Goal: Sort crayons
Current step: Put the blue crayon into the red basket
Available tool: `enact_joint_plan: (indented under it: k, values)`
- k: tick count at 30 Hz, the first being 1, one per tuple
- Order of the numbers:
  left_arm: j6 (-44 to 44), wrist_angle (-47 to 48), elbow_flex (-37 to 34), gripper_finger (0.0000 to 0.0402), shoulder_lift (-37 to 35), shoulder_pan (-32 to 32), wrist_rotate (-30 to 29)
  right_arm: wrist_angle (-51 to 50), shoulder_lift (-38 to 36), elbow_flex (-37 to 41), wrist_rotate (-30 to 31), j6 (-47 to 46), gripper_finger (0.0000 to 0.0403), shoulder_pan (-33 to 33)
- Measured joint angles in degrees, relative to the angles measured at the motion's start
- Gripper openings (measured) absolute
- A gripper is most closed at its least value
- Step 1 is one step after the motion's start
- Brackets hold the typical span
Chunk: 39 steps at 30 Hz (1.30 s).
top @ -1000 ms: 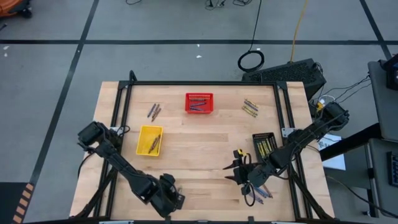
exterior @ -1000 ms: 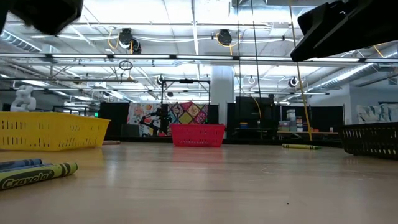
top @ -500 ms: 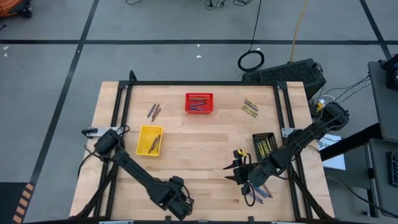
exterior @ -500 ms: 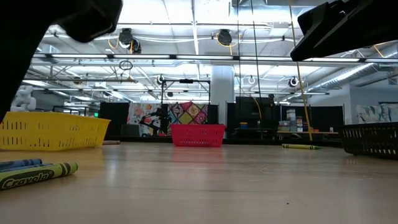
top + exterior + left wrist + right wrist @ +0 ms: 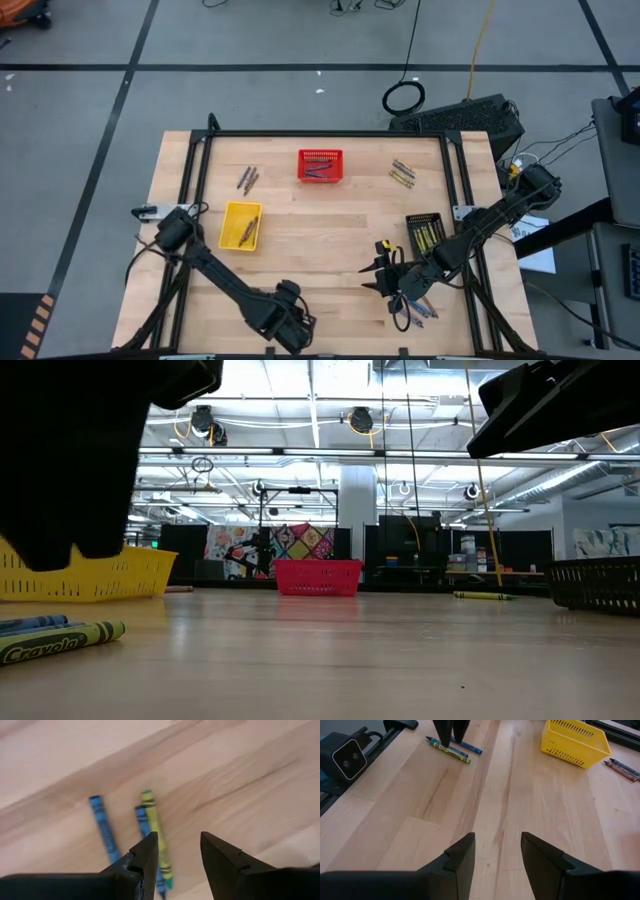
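Two parted left fingers (image 5: 145, 857) above crayons (image 5: 152, 827).

The yellow-green crayon (image 5: 62, 641) lying on the table reads "Crayola" along its wrapper; nothing else seems legible.

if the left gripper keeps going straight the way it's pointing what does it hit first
Probably the yellow-green crayon and the blue crayons beside it on the table; the left gripper points down at them, jaws open and empty.

Overhead, table-level, two wrist views (close).
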<state>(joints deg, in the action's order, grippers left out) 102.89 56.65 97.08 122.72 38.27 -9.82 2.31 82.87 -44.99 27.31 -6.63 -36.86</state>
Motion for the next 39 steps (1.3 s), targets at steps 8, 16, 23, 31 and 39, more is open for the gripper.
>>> enact_joint_plan:
  k: [8, 16, 23, 31, 39]
  values:
    - [-5.16, 1.33, 0.0, 0.02, 0.0, -1.03, 10.46, 0.0, 0.0, 0.0, -0.04, -0.08, 0.0144, 0.0]
    - [-0.92, 1.42, -0.03, 0.0328, 0.01, -0.37, 7.18, -0.02, 0.15, 0.0, -0.04, 0.0, 0.0144, 0.0]
    - [1.79, 5.68, -0.11, 0.0352, 2.16, -0.02, 6.48, 0.0, 0.15, 0.0, -0.07, 0.0, 0.0144, 0.0]
    - [1.55, 3.43, -0.11, 0.035, 3.72, 0.17, 6.92, -0.02, 0.2, 0.0, -0.07, -0.13, 0.0144, 0.0]
    - [-0.16, 2.88, -2.09, 0.0275, 3.42, 0.16, 9.0, -0.23, 0.2, 0.0, -0.08, -0.17, 0.0144, 0.0]
